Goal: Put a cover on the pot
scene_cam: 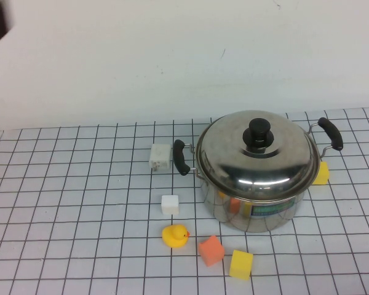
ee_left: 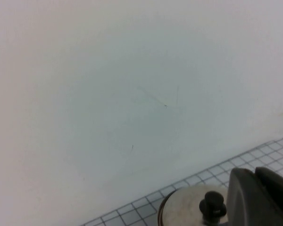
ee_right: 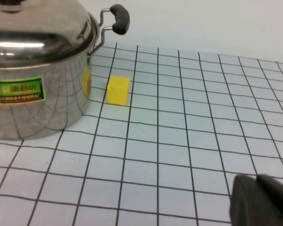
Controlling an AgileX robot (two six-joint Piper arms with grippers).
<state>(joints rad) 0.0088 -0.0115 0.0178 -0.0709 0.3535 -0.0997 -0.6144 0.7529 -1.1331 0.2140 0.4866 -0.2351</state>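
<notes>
The shiny steel pot [scene_cam: 252, 209] stands right of the table's middle, with black side handles [scene_cam: 181, 157] and a green label. The domed steel lid [scene_cam: 230, 161] with its black knob [scene_cam: 259, 131] sits on the pot's rim. My left gripper [ee_left: 254, 175] is shut and empty. It is raised well above the table, and the lid [ee_left: 184, 211] and knob [ee_left: 212, 206] show below it. My right gripper [ee_right: 257, 181] is shut and empty, low over the grid to the right of the pot [ee_right: 33, 108]. Only a dark part of the left gripper shows in the high view.
Around the pot lie a white block [scene_cam: 160, 157], a small white cube [scene_cam: 170, 204], a yellow duck [scene_cam: 175, 235], an orange cube [scene_cam: 211, 250] and a yellow cube [scene_cam: 241, 264]. Another yellow cube [ee_right: 118, 90] lies at the pot's right side. A white wall stands behind.
</notes>
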